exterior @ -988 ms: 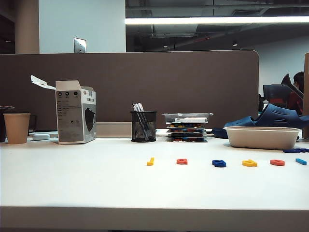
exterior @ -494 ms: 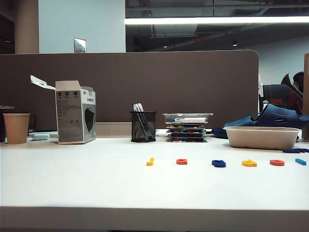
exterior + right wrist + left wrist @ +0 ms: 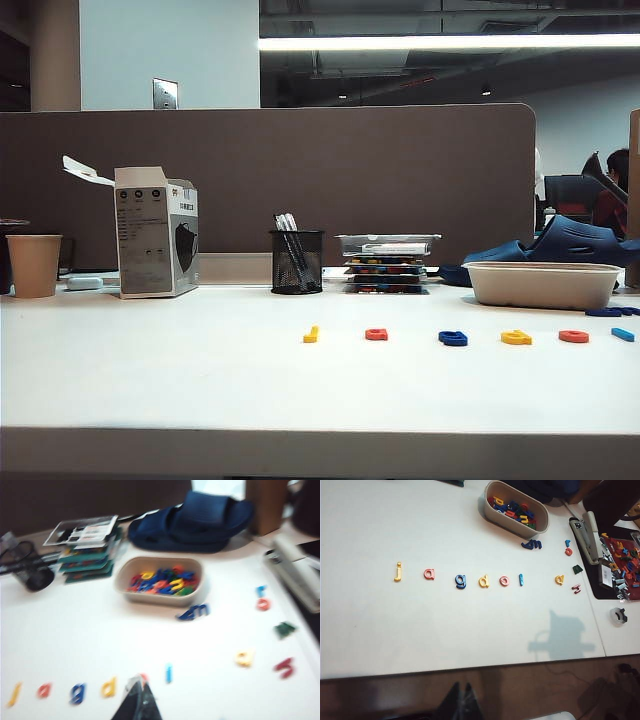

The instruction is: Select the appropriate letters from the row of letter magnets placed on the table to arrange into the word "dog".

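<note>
the right gripper [image 3: 137,700], jaws pressed together and holding nothing, hung high in front of the row. the left gripper [image 3: 461,702] waited off the bench [image 3: 445,635], also closed. the row [image 3: 461,581] lay spaced for easy picking: "g" [image 3: 461,581], then "d" [image 3: 484,581].

Left wrist view, white table [image 3: 445,630]: row of letter magnets [image 3: 460,578] reads "j a g d o l". Yellow "j" [image 3: 398,572], red "a" [image 3: 429,574], dark blue "g" [image 3: 461,581], yellow "d" [image 3: 483,581], red "o" [image 3: 504,581], light blue "l" [image 3: 521,579]. At 3 o'clock of the row: loose yellow "q" [image 3: 559,580]. Box print in the exterior view unreadable.
</note>
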Controlling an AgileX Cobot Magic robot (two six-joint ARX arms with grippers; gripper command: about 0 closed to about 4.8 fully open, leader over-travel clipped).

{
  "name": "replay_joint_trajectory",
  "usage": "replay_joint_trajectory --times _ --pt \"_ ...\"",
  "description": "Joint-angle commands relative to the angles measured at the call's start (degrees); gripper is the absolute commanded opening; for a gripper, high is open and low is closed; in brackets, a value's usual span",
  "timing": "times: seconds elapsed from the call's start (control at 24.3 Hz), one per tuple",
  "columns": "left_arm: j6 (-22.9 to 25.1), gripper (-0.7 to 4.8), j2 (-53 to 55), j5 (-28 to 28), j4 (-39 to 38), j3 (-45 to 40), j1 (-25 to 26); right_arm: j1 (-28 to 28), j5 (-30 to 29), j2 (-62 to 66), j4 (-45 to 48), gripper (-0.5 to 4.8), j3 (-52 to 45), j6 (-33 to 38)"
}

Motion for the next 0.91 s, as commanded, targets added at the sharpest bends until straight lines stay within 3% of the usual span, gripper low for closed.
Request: replay_joint_trajectory --times 0.04,0.21,0.58,0.91 --pt "0.3 -0.05 0.0 -0.2 0.0 0.1 -0.1 0.1 -7.0 5.9 0.1 -0.06 3.4 -0.2" --pt "0.3 -0.05 0.0 -0.2 -0.1 0.1 -0.1 2.3 -7.6 13.0 -2.5 -0.06 7.3 0.1" --pt "0.3 -0.05 0.0 -0.2 0.0 0.1 0.0 19.5 4.0 36.9 -14.2 -0.04 21.6 1.7" --pt "0.3 -0.05 0.0 -0.2 0.0 0.1 0.0 22.9 3.8 50.9 -20.7 0.65 31.1 3.3"
